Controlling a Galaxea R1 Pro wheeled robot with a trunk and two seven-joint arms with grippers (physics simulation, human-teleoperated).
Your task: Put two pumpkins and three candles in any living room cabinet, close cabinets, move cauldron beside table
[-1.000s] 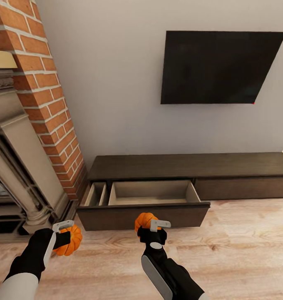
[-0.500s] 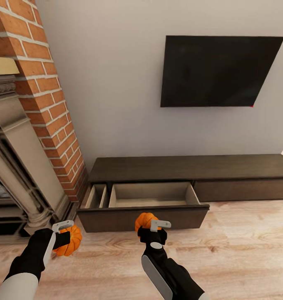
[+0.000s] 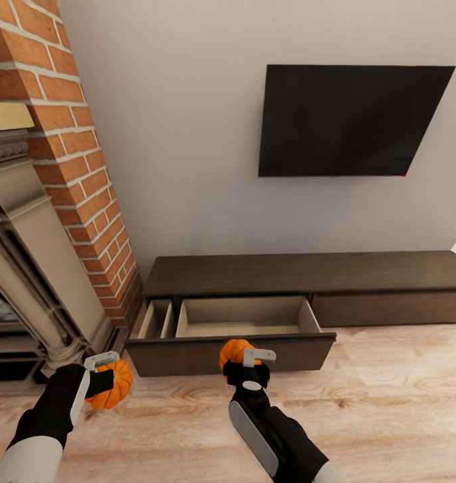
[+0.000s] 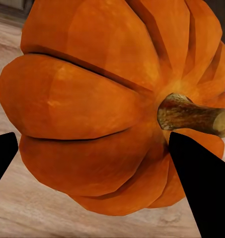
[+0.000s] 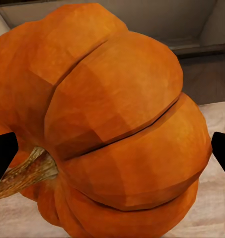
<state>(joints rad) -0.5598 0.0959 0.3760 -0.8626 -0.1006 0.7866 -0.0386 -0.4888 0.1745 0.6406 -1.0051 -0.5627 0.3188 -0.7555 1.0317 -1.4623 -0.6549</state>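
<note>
Pumpkins ride in both grippers: the left gripper (image 3: 102,376) holds one pumpkin (image 3: 112,385), the right gripper (image 3: 249,363) holds another (image 3: 232,351) near the open drawer (image 3: 245,315). Next, it likely drops them inside.

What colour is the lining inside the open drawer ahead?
Pale beige, against the dark brown cabinet. The open drawer shows best in the head view.
</note>
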